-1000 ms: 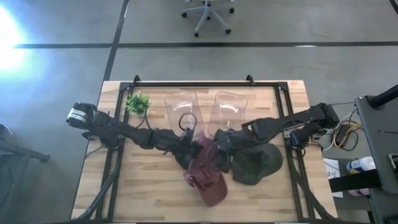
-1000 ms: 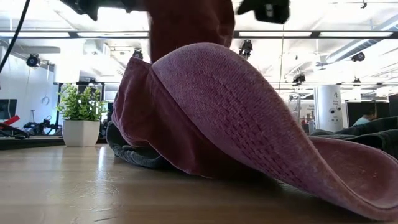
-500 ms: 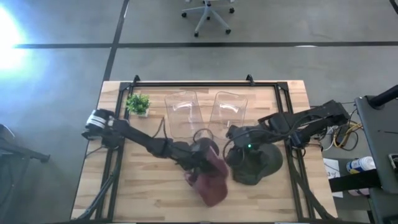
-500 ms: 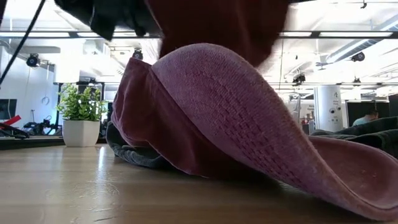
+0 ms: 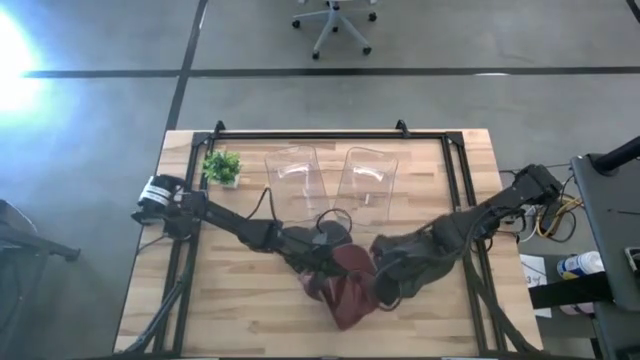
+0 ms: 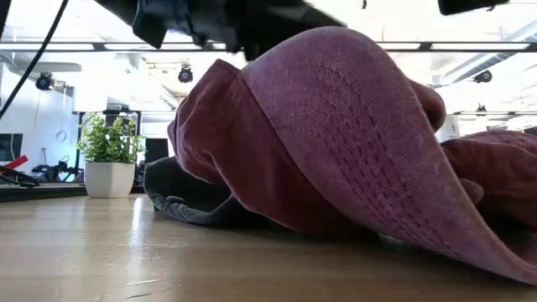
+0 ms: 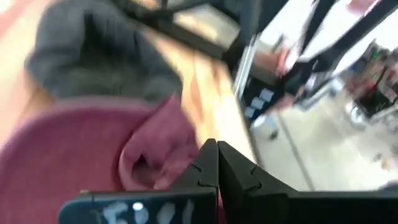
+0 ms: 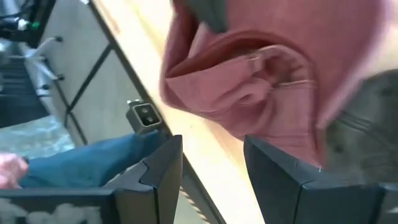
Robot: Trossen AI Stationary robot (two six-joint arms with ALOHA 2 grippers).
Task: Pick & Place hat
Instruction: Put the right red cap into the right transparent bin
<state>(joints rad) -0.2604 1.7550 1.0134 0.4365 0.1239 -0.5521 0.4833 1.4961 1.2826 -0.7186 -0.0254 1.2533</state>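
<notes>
A maroon hat (image 5: 350, 290) lies crumpled near the middle of the table and fills the low view (image 6: 352, 143). It rests partly against a dark grey-green hat (image 5: 430, 262) on its right, and a separate dark grey hat shows behind it (image 6: 180, 197). My left gripper (image 5: 325, 258) reaches in from the left and is shut at the maroon hat's far-left side (image 7: 214, 149). My right gripper (image 5: 383, 290) comes from the right, well above the seam between the maroon and grey-green hats. It is open (image 8: 211, 140) and faces the maroon hat's inner band (image 8: 267, 59). My left gripper is shut at a bunched fold of the maroon hat (image 7: 177, 140), slanting down from the table's left. The fingers (image 7: 205, 165) hide whether the cloth is pinched between them. The fold rises toward the gripper (image 6: 226, 71), and the brim lies on the table.
A small potted plant (image 5: 222, 166) stands at the far left, and two clear plastic containers (image 5: 292, 180) (image 5: 368, 180) stand along the far side. A black frame (image 5: 310, 134) borders the table. A person's blue trouser leg (image 8: 93, 168) shows beyond the table edge.
My left gripper moved toward the table's right and near edge with the maroon hat. The hat has bunched up, and its brim now stands higher in the low view. My right gripper swung from over the dark hat's far side toward the near edge, beside the maroon hat.
</notes>
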